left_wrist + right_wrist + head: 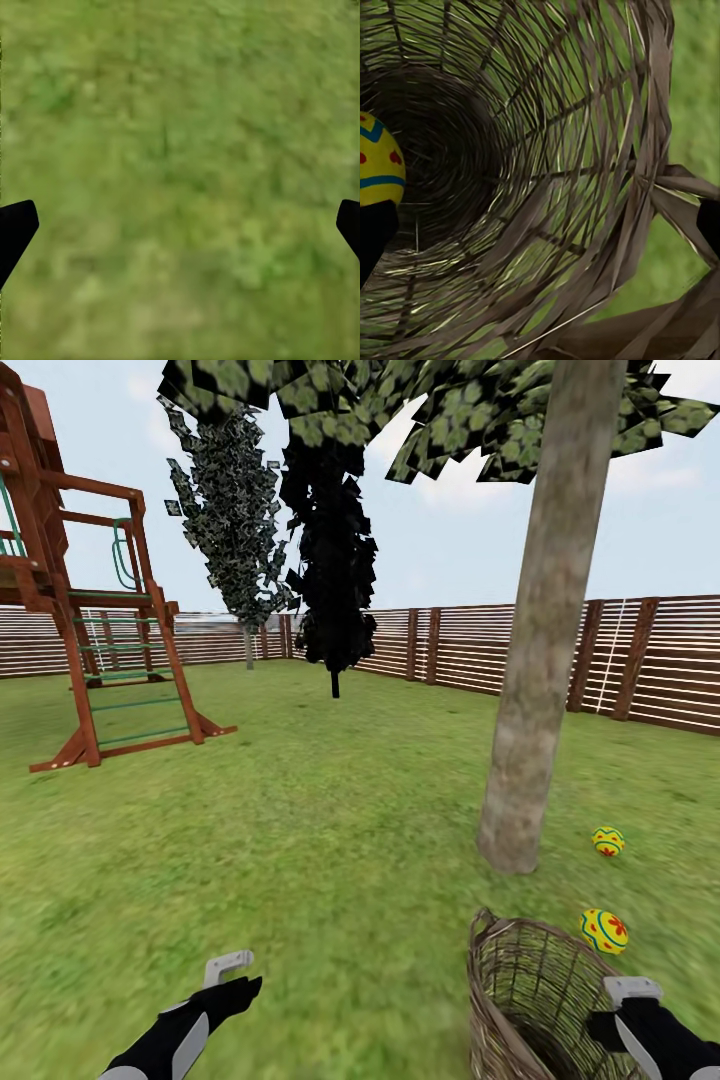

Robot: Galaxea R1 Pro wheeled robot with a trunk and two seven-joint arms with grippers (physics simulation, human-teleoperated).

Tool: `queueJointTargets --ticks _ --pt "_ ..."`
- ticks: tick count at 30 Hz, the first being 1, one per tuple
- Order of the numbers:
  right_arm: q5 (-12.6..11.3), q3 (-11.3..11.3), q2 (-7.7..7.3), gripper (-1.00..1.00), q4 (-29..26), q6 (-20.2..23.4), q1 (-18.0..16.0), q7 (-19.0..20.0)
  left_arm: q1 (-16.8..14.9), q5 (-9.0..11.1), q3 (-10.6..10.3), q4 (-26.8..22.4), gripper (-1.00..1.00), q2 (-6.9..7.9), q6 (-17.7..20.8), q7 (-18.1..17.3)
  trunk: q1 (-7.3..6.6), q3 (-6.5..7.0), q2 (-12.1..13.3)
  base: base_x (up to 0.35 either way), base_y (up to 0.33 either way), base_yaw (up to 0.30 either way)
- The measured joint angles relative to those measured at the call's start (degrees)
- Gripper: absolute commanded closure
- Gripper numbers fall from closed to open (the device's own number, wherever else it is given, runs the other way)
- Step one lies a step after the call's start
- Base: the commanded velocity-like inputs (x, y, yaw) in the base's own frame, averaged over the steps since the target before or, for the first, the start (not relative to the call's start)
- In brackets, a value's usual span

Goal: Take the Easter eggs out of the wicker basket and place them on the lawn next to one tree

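At your 10 o'clock stands a wooden playset point(90, 630) with green ladder rungs. At 12 o'clock, far off, you see a nearly black-leaved tree point(330, 560), with a dark grey-green mottled tree point(230, 520) just beside it toward 11. A brown slatted fence point(640, 660) runs behind them, from 9 round to 3 o'clock. Above you the sky point(450, 550) is pale blue with thin white cloud.

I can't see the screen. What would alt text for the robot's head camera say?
A pale tree trunk rises from a green lawn, with two yellow Easter eggs on the grass to its right and a wicker basket nearer the camera. Two black grippers reach in from below; behind stand a wooden playset and slatted fence.
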Motion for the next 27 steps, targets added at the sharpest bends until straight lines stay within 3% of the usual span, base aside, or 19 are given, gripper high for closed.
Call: queueJointTargets --ticks 27 --pt "0.0 0.0 0.1 -1.0 0.0 0.0 0.0 0.0 0.0 -0.2 -0.1 0.1 -1.0 -0.26 -0.8 0.0 -0.01 0.0 0.0 0.009 0.233 0.0"
